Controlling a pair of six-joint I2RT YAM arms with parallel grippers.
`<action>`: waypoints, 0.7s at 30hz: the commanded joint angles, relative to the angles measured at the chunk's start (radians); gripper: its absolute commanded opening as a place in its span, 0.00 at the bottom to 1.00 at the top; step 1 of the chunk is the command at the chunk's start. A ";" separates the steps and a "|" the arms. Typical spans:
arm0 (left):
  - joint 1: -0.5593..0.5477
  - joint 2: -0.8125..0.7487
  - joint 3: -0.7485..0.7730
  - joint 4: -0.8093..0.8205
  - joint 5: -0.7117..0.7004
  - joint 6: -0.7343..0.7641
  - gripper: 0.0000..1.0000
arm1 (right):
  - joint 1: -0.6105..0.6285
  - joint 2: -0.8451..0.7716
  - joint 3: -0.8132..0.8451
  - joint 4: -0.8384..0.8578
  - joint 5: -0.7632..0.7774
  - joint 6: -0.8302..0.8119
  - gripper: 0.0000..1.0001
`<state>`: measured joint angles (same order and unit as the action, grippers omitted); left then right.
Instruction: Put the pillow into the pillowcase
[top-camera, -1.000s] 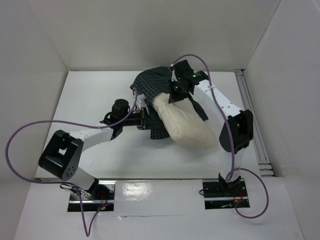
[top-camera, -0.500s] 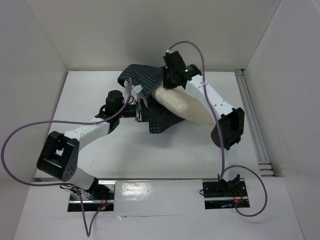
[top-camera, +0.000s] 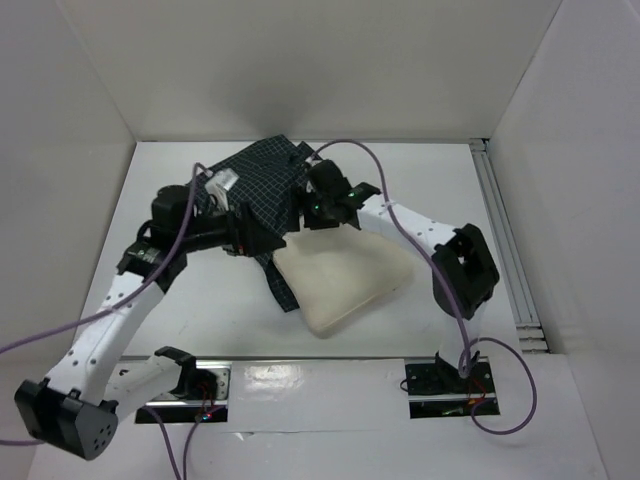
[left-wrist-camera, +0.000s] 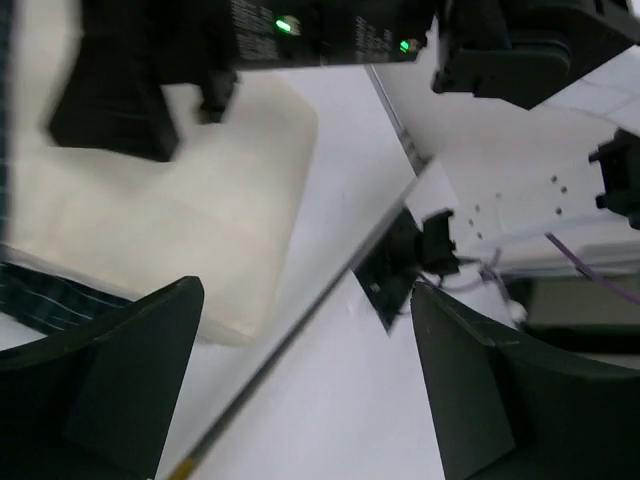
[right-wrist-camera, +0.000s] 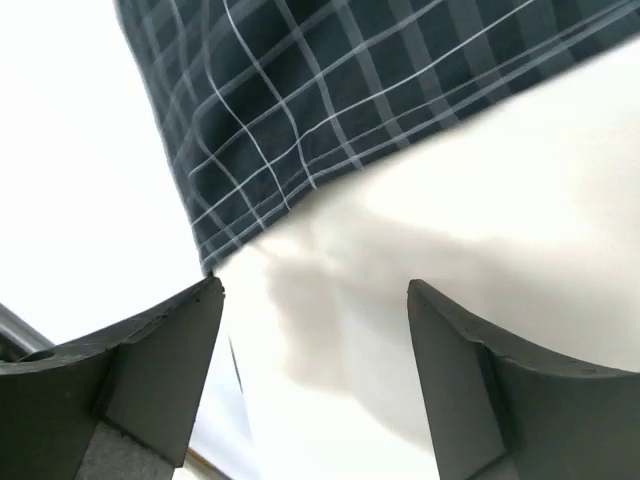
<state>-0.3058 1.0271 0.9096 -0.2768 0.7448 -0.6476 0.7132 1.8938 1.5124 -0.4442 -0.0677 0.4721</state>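
The pillow (top-camera: 345, 280) lies on the table (top-camera: 230, 320), mostly bare, only its far end touching the edge of the pillowcase (top-camera: 255, 185). Both the left hand (left-wrist-camera: 305, 290) and right hand (right-wrist-camera: 315, 290) are wide and hold nothing. Nearly all the stuffing looks left to do

Left jaws spread wide, right jaws parted

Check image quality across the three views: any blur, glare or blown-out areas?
Top external: sharp and evenly lit, with a bright reflection along the near edge of the table between the arm bases. Left wrist: motion-blurred throughout, the edges of the pillow smeared. Right wrist: the pillowcase grid reads fairly crisp, but the pillow is washed out to near white with little texture.
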 joint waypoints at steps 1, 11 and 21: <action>0.033 -0.068 0.113 -0.234 -0.192 0.114 0.98 | -0.069 -0.186 -0.001 -0.051 0.025 -0.033 0.83; -0.021 0.226 0.265 -0.242 -0.327 0.086 0.58 | -0.466 -0.346 -0.375 -0.028 0.079 0.019 0.74; -0.170 0.499 0.500 -0.426 -0.616 0.086 0.65 | -0.120 -0.226 -0.391 0.131 -0.184 0.115 0.50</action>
<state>-0.4759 1.4971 1.3537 -0.6250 0.2466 -0.5743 0.4492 1.6794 1.0767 -0.4034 -0.0914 0.5308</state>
